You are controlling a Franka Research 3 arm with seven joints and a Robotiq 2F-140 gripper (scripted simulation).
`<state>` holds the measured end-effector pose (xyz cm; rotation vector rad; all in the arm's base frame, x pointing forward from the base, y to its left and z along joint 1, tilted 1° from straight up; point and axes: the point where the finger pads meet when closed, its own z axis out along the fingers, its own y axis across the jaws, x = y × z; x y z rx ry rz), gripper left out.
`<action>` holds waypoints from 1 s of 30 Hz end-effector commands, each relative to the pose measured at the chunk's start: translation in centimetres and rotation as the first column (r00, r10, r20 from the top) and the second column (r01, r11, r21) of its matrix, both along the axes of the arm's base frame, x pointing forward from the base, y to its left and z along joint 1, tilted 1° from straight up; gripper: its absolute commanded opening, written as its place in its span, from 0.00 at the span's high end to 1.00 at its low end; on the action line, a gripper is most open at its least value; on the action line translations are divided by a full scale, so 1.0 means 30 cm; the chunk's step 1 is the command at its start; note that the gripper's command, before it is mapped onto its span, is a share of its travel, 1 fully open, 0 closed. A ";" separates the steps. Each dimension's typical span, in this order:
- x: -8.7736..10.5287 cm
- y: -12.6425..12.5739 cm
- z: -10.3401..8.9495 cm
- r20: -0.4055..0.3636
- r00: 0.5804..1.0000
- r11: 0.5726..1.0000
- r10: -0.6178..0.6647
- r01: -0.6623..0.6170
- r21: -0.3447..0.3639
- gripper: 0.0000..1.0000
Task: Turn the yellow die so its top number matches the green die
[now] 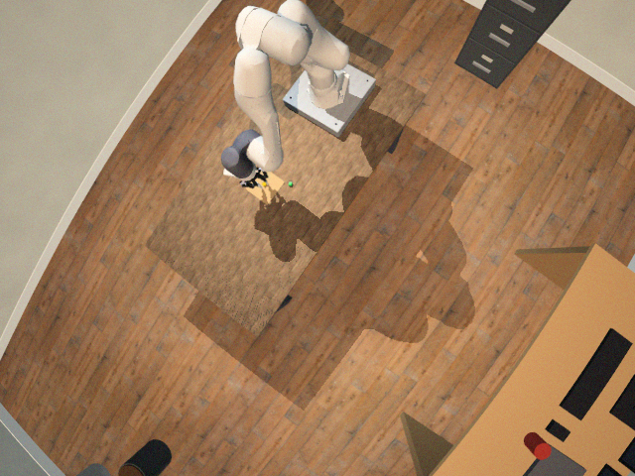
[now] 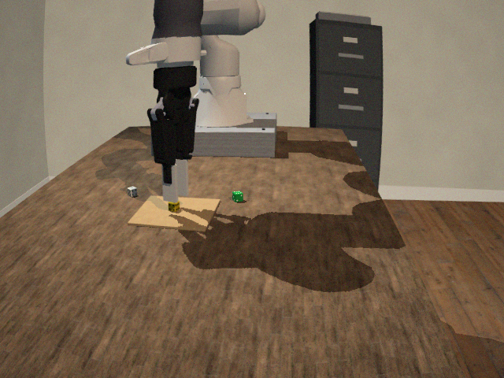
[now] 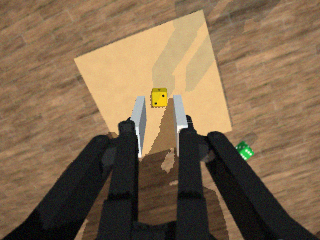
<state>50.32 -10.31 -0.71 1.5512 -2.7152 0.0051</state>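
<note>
The gripper (image 3: pixel 158 117) is hanging over the mat (image 3: pixel 115 75), its narrowly parted fingers grasping nothing; the yellow die (image 3: pixel 159 97) is lying on the mat just below their tips.

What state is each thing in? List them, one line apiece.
Black gripper: narrowly open, holding nothing, poised over the yellow die.
Small yellow die: resting on the mat, ungripped.
Tan square mat: flat on the table.
Small green die: on the table, off the mat.
Small white die: on the table, off the mat.
Dark filing cabinet: drawers shut.
</note>
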 end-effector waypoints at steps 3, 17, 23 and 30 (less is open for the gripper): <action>-0.001 0.000 0.001 0.002 1.000 1.000 0.000 0.000 0.002 0.81; -0.001 0.000 -0.003 0.002 1.000 1.000 0.000 0.000 0.002 0.81; -0.001 0.000 -0.013 0.002 1.000 1.000 0.000 0.000 0.002 0.81; -0.001 0.000 -0.041 0.002 1.000 1.000 0.000 0.000 0.002 0.81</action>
